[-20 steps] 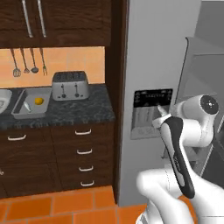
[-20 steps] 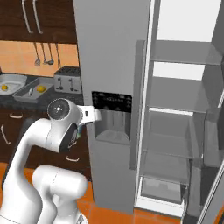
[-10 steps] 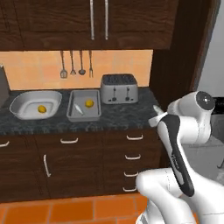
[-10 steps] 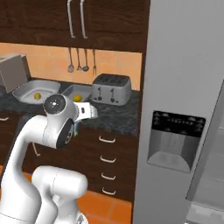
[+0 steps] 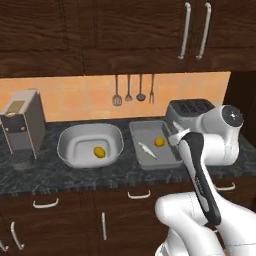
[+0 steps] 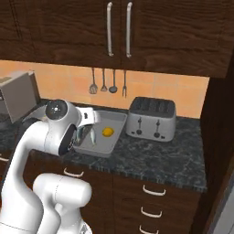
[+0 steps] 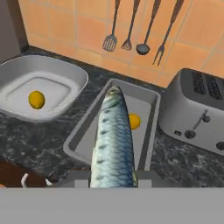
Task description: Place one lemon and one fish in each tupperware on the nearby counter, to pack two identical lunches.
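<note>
Two tupperware [image 7: 154, 109] came into view as my base drove up; my hand [image 7: 113, 176] grips a fish [image 7: 113, 131], due for the 10 o'clock tub [image 7: 65, 70] on the desk [image 7: 35, 140], holding lemon [image 7: 36, 99] only.

A silver-blue fish [image 7: 113, 140] with dark scaled bands. Two yellow lemons [image 7: 36, 99] [image 7: 134, 121] lie in pale-grey tupperware [image 5: 90, 145] [image 5: 154, 145]. The counter [image 6: 155, 157] is speckled grey-black over dark brown drawers [image 5: 125, 215] with silver handles. A silver toaster [image 6: 152, 119] stands before orange tiles [image 7: 192, 30].
</note>
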Available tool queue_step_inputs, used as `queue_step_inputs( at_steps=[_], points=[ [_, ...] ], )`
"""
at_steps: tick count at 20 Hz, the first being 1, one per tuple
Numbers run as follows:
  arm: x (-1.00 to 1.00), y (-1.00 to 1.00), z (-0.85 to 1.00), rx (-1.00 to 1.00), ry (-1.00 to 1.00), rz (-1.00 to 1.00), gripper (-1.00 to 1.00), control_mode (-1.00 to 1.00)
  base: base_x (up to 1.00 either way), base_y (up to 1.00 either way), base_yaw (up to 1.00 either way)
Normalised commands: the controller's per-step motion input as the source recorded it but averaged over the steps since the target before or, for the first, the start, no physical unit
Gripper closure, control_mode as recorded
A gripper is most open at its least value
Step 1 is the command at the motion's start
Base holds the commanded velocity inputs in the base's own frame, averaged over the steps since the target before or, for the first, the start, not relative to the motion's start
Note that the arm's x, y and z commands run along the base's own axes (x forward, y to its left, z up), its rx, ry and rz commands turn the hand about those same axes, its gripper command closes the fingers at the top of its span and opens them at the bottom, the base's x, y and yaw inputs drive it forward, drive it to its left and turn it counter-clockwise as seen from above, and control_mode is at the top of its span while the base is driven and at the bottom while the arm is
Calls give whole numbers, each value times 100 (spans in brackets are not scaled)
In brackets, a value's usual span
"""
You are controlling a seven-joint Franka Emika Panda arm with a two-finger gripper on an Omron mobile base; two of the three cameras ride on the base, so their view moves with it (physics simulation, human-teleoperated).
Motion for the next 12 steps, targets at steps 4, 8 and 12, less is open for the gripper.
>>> queue_step_inputs(
  at_steps=[4,8,12],
  points=[
    [0,0,0,0,0,0,100,100,54,100,-40],
    [0,0,0,0,0,0,100,100,31,100,-39],
    [79,100,-75,-8,13,-31,100,-100,0,0,0]
  ],
)
